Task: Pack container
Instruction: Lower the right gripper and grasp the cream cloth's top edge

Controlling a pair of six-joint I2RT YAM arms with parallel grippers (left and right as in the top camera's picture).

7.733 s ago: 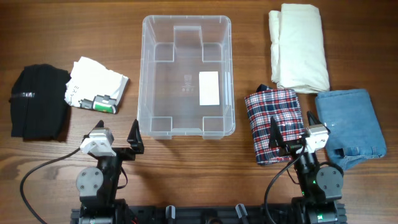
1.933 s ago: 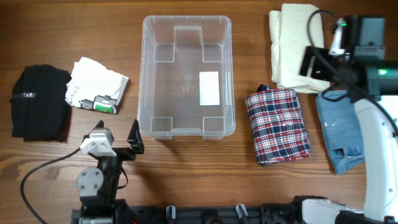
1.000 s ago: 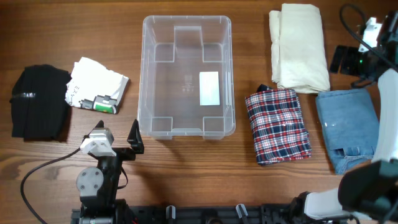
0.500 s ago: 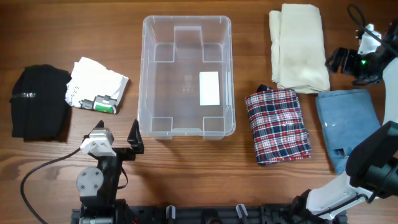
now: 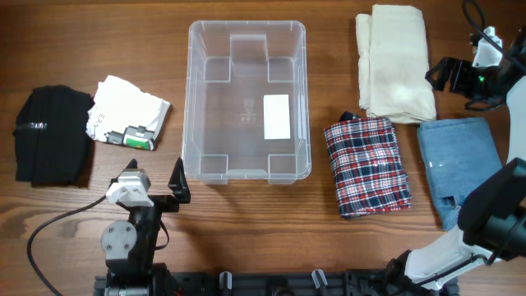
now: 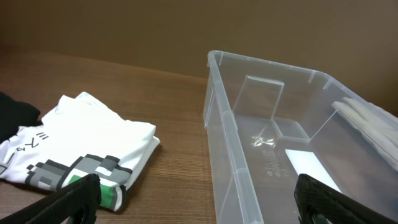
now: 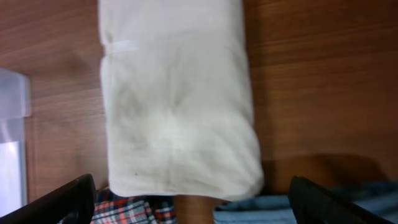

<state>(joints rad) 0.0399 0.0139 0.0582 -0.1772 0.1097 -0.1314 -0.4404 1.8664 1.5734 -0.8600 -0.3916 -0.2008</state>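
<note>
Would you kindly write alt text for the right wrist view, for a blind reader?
A folded cream cloth lies on the wooden table, framed by the open fingers of the right gripper. A plaid cloth and blue fabric peek in below.

Black left gripper [image 5: 179, 182], white housing [image 5: 129, 187], black cable [image 5: 30, 240]

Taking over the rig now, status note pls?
Left gripper: fingers open, empty, parked by the container's near-left corner.
Right gripper: fingers open, empty, over the cream cloth.
Container: mid-table, empty.
Done: nothing packed.
Left to pack: cream cloth, plaid cloth and denim on its right; white printed shirt and black garment on its left.
</note>
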